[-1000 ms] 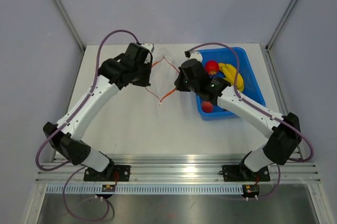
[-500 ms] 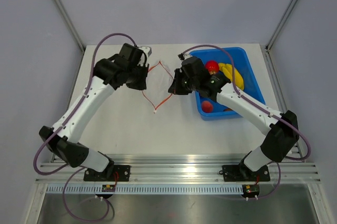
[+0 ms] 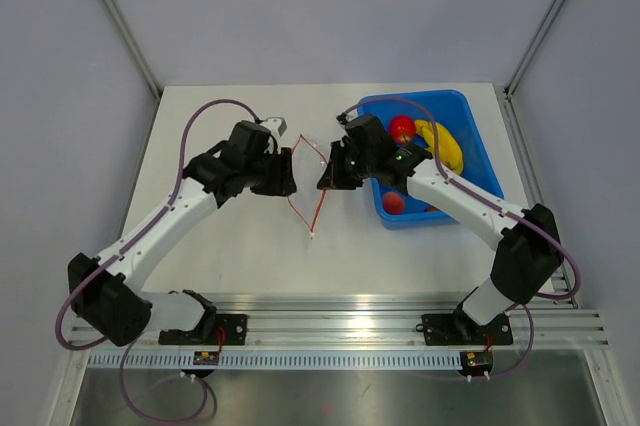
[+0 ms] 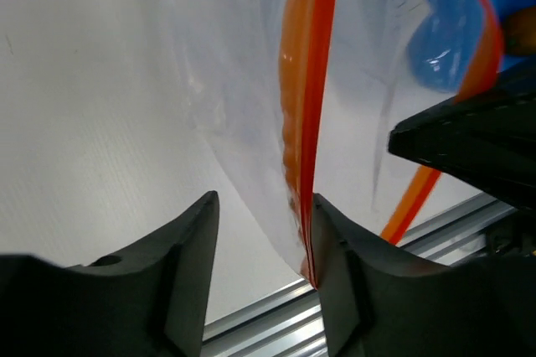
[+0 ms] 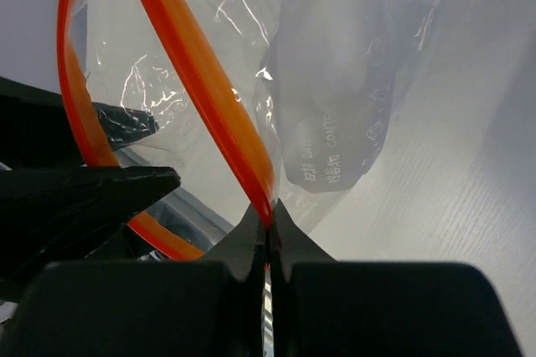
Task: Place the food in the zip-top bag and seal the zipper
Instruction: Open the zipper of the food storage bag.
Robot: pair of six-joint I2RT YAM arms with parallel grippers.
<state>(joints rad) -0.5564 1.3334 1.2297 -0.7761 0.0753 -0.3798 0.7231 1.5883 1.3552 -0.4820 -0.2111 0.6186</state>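
Observation:
The clear zip-top bag (image 3: 306,168) hangs between my two grippers over the middle of the table, its orange-red zipper (image 3: 318,208) trailing toward the near side. My right gripper (image 3: 326,174) is shut on one zipper strip (image 5: 201,80), and the crinkly bag (image 5: 335,80) hangs beyond it. My left gripper (image 3: 289,178) is open. The other zipper strip (image 4: 310,80) lies against its right finger (image 4: 335,265), with a gap to the left finger. The yellow banana (image 3: 441,142) lies in the blue bin (image 3: 484,168), to the right of the right gripper.
A red tomato (image 3: 402,127) sits beside the banana in the bin, and another red-orange item (image 3: 394,203) lies at the bin's near end. The bin stands at the back right of the white table (image 3: 230,236). Aluminium rails (image 3: 340,326) run along the near edge.
Both grippers and the bag have shifted toward the near side. The left arm has swung right and nearer, and the bag's mouth between the grippers has narrowed.

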